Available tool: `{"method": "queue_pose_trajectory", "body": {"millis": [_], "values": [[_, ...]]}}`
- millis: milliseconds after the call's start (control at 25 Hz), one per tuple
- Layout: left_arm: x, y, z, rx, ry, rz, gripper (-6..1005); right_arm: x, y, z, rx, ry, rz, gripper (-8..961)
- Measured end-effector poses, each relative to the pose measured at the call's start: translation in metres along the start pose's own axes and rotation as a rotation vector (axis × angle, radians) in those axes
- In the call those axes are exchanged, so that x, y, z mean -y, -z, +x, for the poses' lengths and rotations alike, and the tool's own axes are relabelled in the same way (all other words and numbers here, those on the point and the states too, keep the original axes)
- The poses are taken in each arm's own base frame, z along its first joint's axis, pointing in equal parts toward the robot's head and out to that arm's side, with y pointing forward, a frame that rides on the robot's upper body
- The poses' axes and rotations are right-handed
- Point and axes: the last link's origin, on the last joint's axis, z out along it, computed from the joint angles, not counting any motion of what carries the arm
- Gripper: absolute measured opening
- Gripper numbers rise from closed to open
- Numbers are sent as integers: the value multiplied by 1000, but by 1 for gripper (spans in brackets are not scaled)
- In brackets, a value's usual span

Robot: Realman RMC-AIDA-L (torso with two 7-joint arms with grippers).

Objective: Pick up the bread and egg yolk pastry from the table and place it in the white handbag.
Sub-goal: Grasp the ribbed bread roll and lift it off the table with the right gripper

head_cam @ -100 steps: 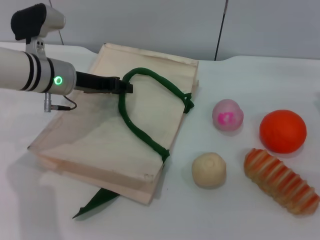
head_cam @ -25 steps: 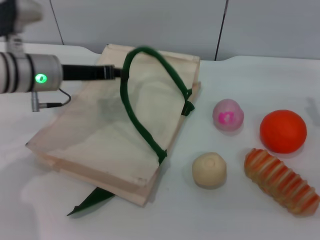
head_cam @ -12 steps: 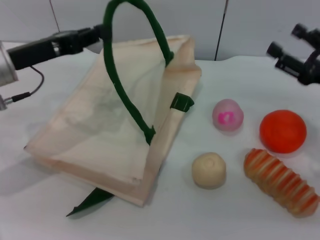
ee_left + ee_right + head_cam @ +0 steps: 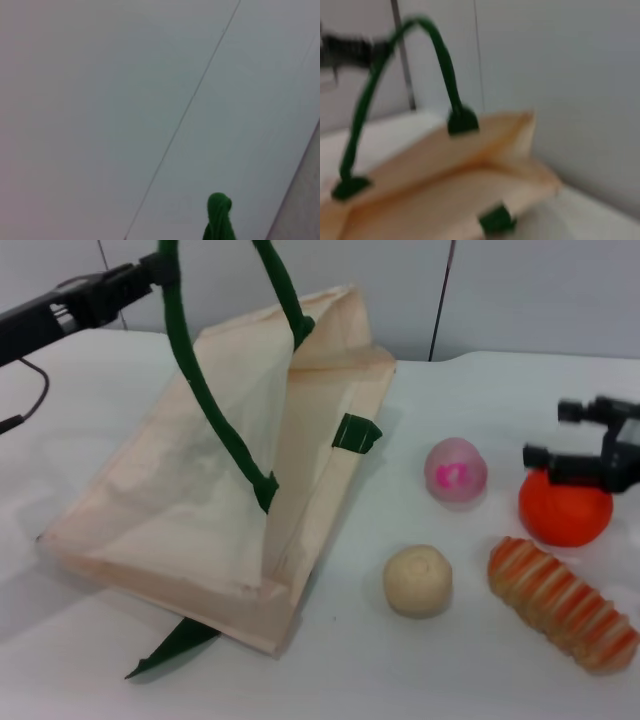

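The white handbag lies at the left of the table, its upper side pulled up so the mouth gapes toward the food. My left gripper is shut on the dark green handle, high at the upper left. The egg yolk pastry sits just right of the bag's front corner. Beyond it at the front right lies the ridged bread. My right gripper hovers open at the right, over the orange fruit. The right wrist view shows the handbag and its raised handle.
A pale ball with a pink mark rests between the bag and the orange fruit. The second green handle trails from under the bag onto the table's front. A grey wall stands behind the table.
My left gripper has lifted the handle higher, opening the bag's mouth wider. My right gripper has come down from the upper right to just above the orange fruit.
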Motion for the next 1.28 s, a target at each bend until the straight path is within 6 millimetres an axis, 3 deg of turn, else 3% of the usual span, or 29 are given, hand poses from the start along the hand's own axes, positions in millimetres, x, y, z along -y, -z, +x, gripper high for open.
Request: {"method": "queue_pose_trajectory", "body": {"millis": [160, 560, 800, 1280], "values": [[0, 4, 1, -16, -6, 6, 102, -7, 5, 7, -189, -22, -16, 827], [4, 19, 5, -70, -2, 43, 102, -26, 19, 19, -307, -85, -122, 821], [4, 19, 7, -74, -5, 42, 102, -17, 1, 24, -432, -99, -69, 817], [4, 21, 9, -84, -8, 44, 102, -33, -25, 24, -622, -69, -96, 809]]}}
